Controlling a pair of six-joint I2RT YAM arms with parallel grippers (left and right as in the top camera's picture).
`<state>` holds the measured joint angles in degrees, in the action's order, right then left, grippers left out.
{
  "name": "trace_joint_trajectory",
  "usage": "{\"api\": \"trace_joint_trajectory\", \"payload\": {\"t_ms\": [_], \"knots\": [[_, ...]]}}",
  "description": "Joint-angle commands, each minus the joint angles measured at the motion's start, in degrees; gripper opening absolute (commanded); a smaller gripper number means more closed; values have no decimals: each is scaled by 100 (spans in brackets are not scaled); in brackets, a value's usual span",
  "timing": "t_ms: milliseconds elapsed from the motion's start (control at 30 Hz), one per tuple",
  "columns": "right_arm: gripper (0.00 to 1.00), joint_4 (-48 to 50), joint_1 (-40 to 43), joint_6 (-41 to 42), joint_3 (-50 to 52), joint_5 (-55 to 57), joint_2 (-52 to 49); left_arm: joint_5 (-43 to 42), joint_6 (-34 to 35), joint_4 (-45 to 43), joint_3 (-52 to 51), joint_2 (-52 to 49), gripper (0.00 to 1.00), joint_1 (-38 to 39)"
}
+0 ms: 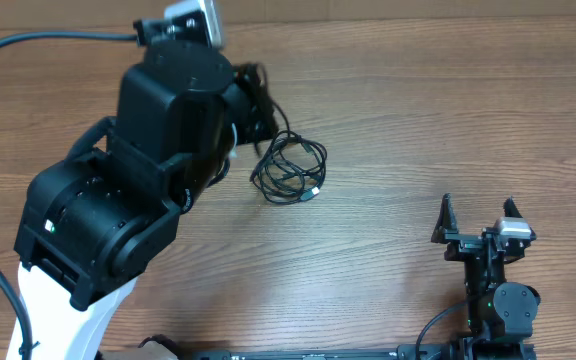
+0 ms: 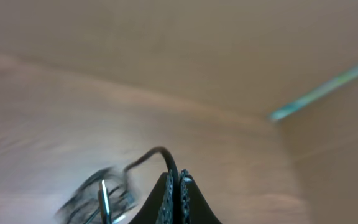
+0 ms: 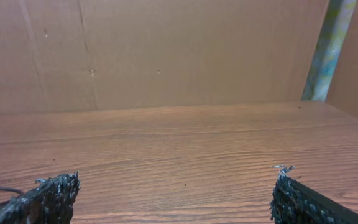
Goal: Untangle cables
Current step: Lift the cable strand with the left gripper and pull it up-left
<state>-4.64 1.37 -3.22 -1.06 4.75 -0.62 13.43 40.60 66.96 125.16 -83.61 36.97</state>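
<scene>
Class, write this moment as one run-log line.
left gripper: shut on cables | right gripper: open, empty | state: cables bundled, not yet untangled

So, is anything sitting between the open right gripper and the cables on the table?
Nothing visible does. Only bare table lies between the right gripper and the cables. The left gripper, shut on a strand, is on the opposite side of the bundle, not in that path.

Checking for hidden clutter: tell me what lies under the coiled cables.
Bare wooden table shows through the looped cables. Where a strand runs up under the left arm, the view is blocked.
</scene>
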Motion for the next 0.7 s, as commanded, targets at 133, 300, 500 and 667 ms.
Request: {"api": "trace_joint_trajectory", "payload": {"t_ms": [133, 300, 500, 667], "knots": [[100, 26, -13, 15, 57, 28, 46, -1484, -264, -1582, 70, 337, 4, -31], [100, 26, -13, 15, 57, 26, 46, -1314, -516, -1578, 68, 498, 4, -31], [100, 26, -13, 15, 57, 26, 46, -339, -590, -286, 57, 162, 4, -31], [100, 26, -13, 15, 57, 26, 46, -608, -590, -280, 59, -179, 4, -31]]}}
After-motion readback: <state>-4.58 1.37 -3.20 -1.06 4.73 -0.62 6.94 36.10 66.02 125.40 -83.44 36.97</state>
